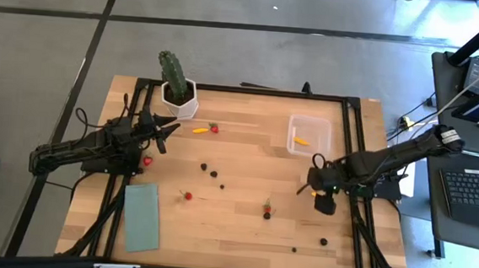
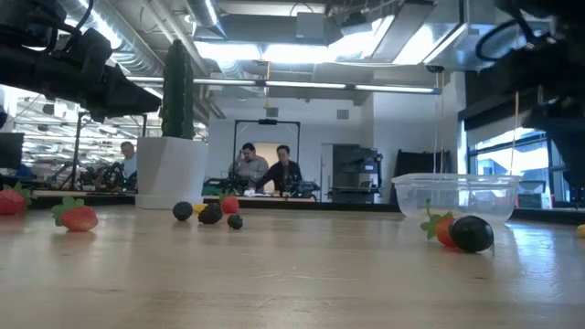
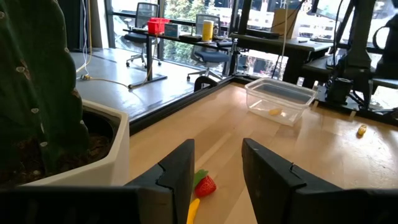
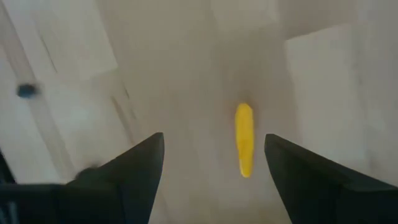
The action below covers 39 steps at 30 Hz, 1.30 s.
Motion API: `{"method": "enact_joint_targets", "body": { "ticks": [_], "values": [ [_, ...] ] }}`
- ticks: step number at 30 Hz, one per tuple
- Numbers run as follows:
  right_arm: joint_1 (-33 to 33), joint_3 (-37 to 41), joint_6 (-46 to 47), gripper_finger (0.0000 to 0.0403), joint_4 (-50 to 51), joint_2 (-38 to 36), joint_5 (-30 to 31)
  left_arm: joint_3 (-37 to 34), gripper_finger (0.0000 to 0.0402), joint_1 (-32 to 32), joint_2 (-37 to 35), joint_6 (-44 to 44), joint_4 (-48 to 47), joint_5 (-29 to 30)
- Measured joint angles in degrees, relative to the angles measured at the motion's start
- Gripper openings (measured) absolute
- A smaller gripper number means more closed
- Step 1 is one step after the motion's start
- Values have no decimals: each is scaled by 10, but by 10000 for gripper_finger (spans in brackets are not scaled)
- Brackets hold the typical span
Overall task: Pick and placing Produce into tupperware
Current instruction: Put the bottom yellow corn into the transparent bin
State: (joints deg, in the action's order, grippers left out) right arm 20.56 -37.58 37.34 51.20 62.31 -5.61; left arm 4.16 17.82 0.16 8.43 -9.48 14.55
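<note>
Between the right gripper's (image 4: 211,180) open fingers lay a yellow piece (image 4: 244,139); the tupperware (image 1: 309,135) held only one, most produce remained scattered, and the left gripper (image 3: 217,180) waited part-open and empty.

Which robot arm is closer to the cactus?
Left. The left gripper sits just below the cactus at the table's left; the right gripper is far across, below the tupperware.

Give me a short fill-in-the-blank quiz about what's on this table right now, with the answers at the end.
1. The clear tupperware holds one ____ piece.
2. The cactus stands in a ____ pot.
3. The right gripper hangs with open fingers over a ____ piece on the wood.
4. The flat pad near the table's front edge is ____.

Missing words: yellow; white; yellow; green
</note>
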Motion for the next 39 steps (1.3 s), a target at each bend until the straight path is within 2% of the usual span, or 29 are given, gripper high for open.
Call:
{"method": "enact_joint_targets", "body": {
  "ticks": [6, 14, 20, 27, 34, 39],
  "values": [
    [26, 49, 2, 278, -15, 25, 25, 0, 126, 0, 0, 0, 0, 0],
    [34, 69, -3, 266, -42, 71, 34, 0, 126, 0, 0, 0, 0, 0],
    [34, 69, -3, 232, -72, 103, 60, 0, 126, 0, 0, 0, 0, 0],
    [34, 73, -27, 195, -110, 147, 63, 0, 126, 0, 0, 0, 0, 0],
    [34, 75, -26, 156, -109, 146, 63, 0, 126, 0, 0, 0, 0, 0],
    [34, 75, -15, 108, -108, 146, 63, 0, 126, 0, 0, 0, 0, 0]
  ]
}}
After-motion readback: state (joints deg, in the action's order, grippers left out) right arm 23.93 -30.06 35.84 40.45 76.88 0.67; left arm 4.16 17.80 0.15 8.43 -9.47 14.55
